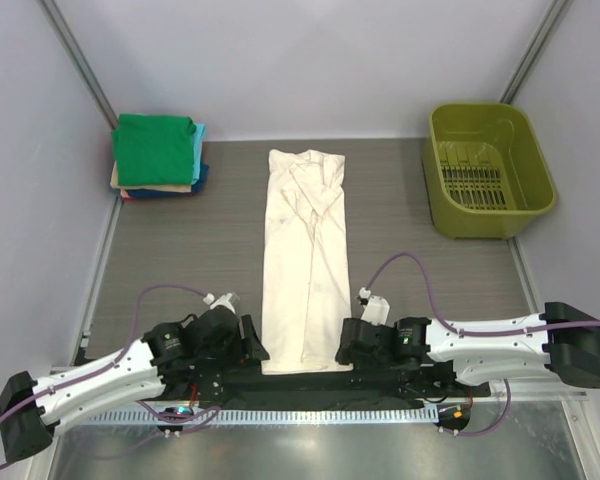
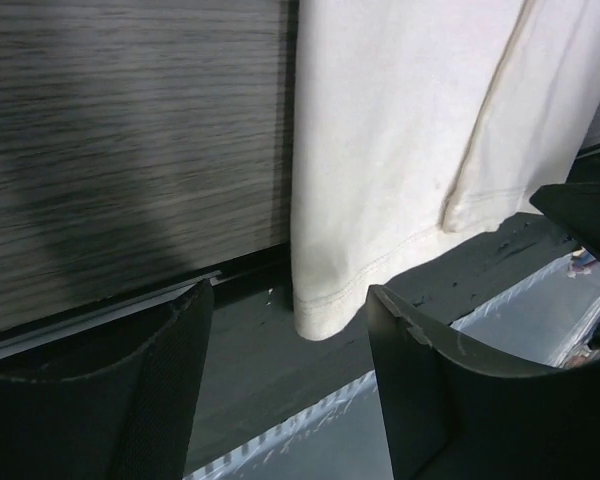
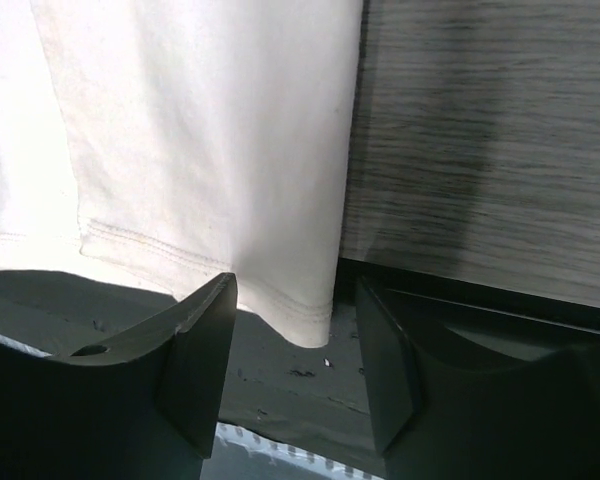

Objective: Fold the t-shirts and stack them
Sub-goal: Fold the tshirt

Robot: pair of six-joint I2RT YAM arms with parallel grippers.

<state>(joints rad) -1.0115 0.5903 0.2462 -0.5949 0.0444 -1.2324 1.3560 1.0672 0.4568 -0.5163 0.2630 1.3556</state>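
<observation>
A cream t-shirt [image 1: 306, 255] lies folded into a long narrow strip down the middle of the table, its hem at the near edge. My left gripper [image 1: 257, 350] is open at the hem's left corner [image 2: 320, 315], which lies between its fingers. My right gripper [image 1: 344, 354] is open at the hem's right corner [image 3: 305, 320]. A stack of folded t-shirts [image 1: 158, 155], green on top with light blue, tan, red and dark blue under it, sits at the far left.
An olive-green plastic basket [image 1: 488, 170] stands at the far right. A black strip [image 1: 300, 385] runs along the table's near edge under the hem. Grey walls close in the back and sides.
</observation>
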